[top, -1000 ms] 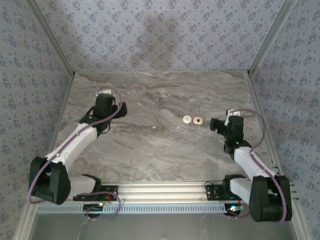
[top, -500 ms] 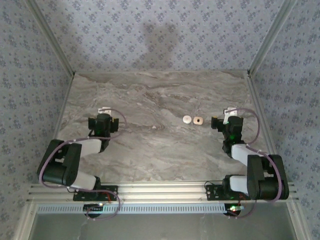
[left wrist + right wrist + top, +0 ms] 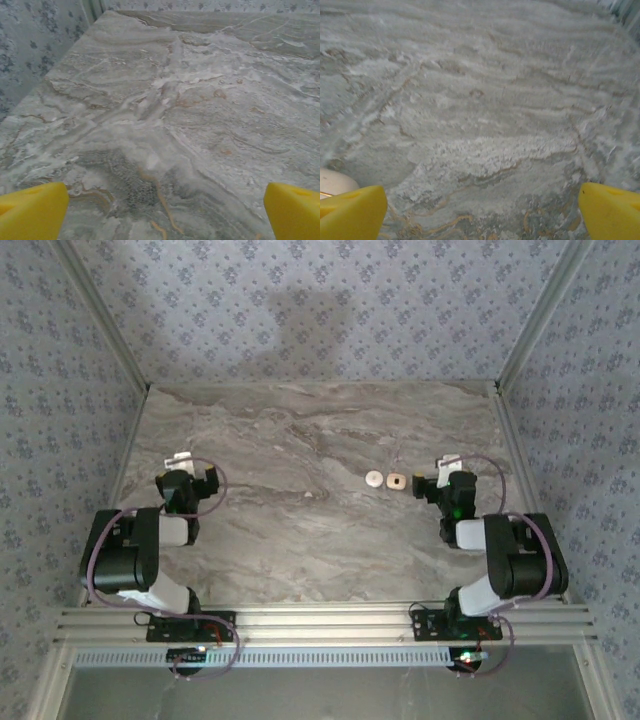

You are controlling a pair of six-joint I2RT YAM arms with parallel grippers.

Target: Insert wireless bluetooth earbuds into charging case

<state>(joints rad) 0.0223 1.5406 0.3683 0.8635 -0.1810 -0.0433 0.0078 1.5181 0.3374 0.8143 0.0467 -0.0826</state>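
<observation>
The charging case, a small peach-tan rounded square with a dark centre, lies right of the table's middle. A round cream disc lies just left of it. One tiny white earbud rests further left, near the middle. My right gripper sits low just right of the case, open; its yellow fingertips stand wide apart over bare marble, with a cream rounded edge beside the left one. My left gripper is far to the left, open, its fingertips wide with nothing between.
Patterned walls enclose the marble table on three sides, and the left wall is close to the left gripper. Both arms are folded back over their bases. An aluminium rail runs along the near edge.
Both arms have folded back toward their bases. The left gripper drew nearer and leftward from the back left. The right gripper shifted slightly toward the case. Both stayed open.
</observation>
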